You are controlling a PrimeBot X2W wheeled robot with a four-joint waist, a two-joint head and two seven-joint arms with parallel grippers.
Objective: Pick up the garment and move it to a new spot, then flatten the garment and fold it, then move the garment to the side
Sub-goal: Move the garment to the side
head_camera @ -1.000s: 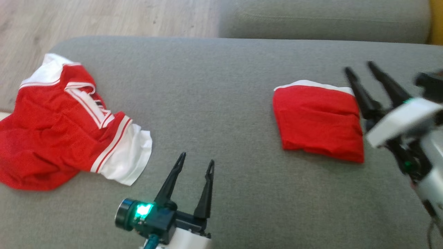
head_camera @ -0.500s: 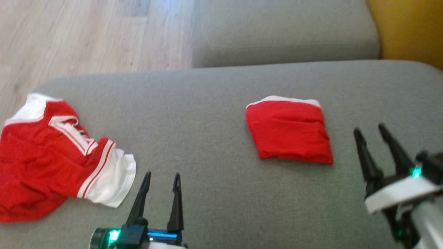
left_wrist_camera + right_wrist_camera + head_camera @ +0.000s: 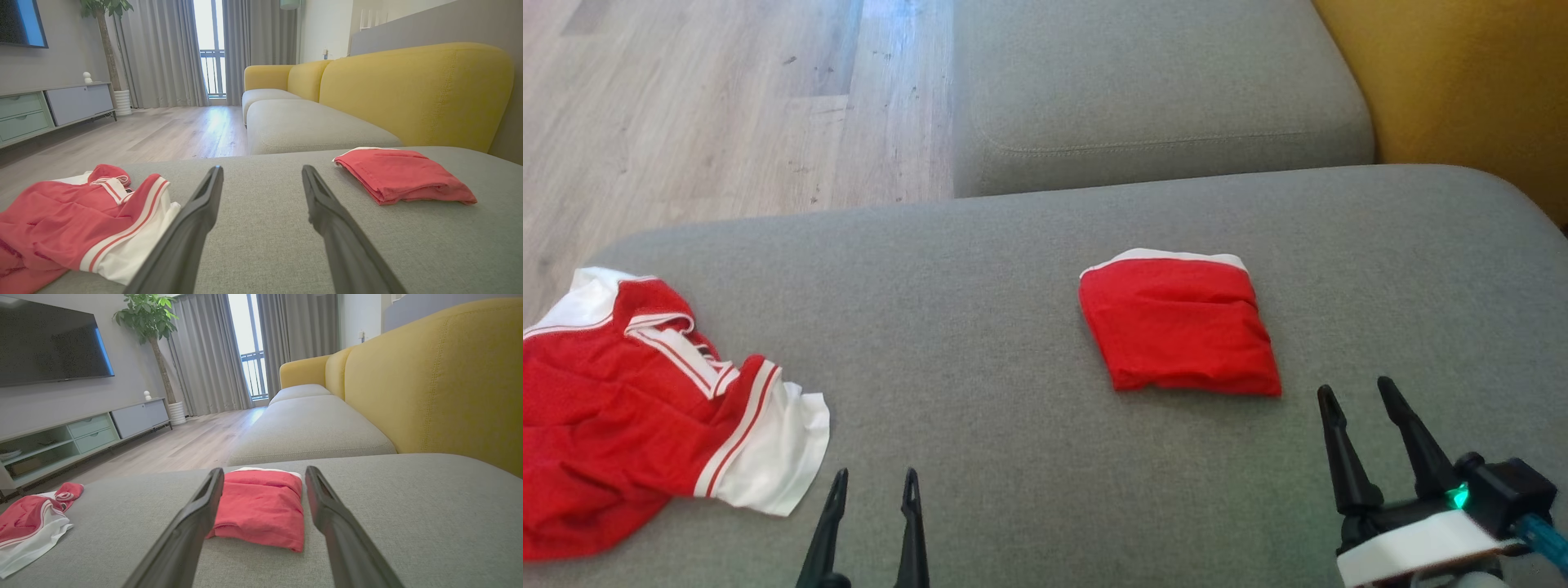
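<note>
On the grey cushion, a crumpled red-and-white jersey lies at the far left, a dark tag at its collar too small to read. Just right of it is the left gripper, fingers apart and holding nothing. The folded red garment rests flat right of centre with a white edge at its far side, and the right gripper is near it but not touching, also spread and empty. The right wrist view takes in the room beyond: a dark television, a potted plant, a low cabinet and a yellow sofa back.
</note>
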